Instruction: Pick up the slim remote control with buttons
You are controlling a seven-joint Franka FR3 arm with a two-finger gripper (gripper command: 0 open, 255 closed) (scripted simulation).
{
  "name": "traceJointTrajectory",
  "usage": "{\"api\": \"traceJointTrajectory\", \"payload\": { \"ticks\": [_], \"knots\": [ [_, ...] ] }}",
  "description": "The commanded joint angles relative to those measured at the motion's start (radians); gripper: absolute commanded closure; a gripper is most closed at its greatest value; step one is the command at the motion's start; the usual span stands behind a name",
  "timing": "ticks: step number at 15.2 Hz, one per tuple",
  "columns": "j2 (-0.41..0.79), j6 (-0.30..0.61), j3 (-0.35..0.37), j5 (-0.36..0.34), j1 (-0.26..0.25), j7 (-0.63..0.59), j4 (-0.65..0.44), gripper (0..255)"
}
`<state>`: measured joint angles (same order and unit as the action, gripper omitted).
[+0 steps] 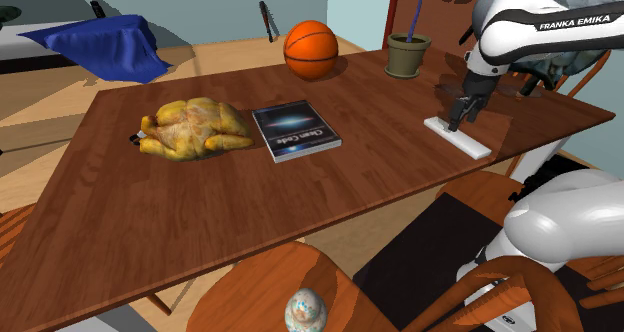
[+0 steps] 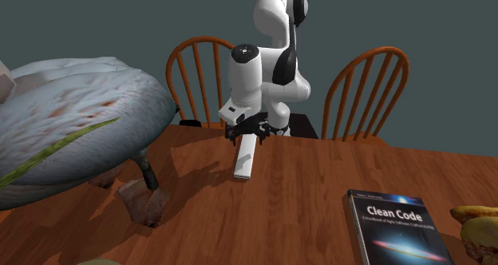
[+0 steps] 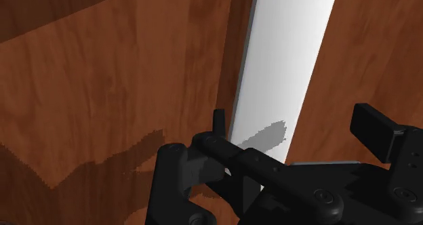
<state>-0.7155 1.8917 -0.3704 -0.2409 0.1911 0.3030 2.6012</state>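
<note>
Item inspected: the remote control (image 1: 462, 140), a slim, plain white bar of long rectangular outline with a pale grey side edge. It lay flat on the brown wooden tabletop (image 1: 380, 170), right of centre in the shoulder frame, set diagonally near the tabletop's edge. In the second exterior frame the remote control (image 2: 244, 160) sat near the centre. At the wrist frame's upper right, the remote control (image 3: 285, 61) showed a smooth top face crossed by a grey shadow.

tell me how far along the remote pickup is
Done: the tool is low over one end of the white remote, lined up. In hand: in the wrist view its fingers stand apart on either side of the remote, not clamped. Left: shut on it and lift; the remote lies flat on the table.
</note>
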Motion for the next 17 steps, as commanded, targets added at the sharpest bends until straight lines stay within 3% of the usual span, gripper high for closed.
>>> {"api": "traceJointTrajectory", "payload": {
  "ticks": [1, 8, 9, 17],
  "knots": [
    [0.016, 0.037, -0.015, -0.006, 0.002, 0.006, 0.016, 0],
    [0.041, 0.121, -0.034, -0.02, 0.006, 0.006, 0.075, 0],
    [0.043, 0.122, -0.034, -0.019, 0.005, 0.006, 0.074, 255],
    [0.041, 0.122, -0.034, -0.02, 0.006, 0.005, 0.076, 255]
  ]
}}
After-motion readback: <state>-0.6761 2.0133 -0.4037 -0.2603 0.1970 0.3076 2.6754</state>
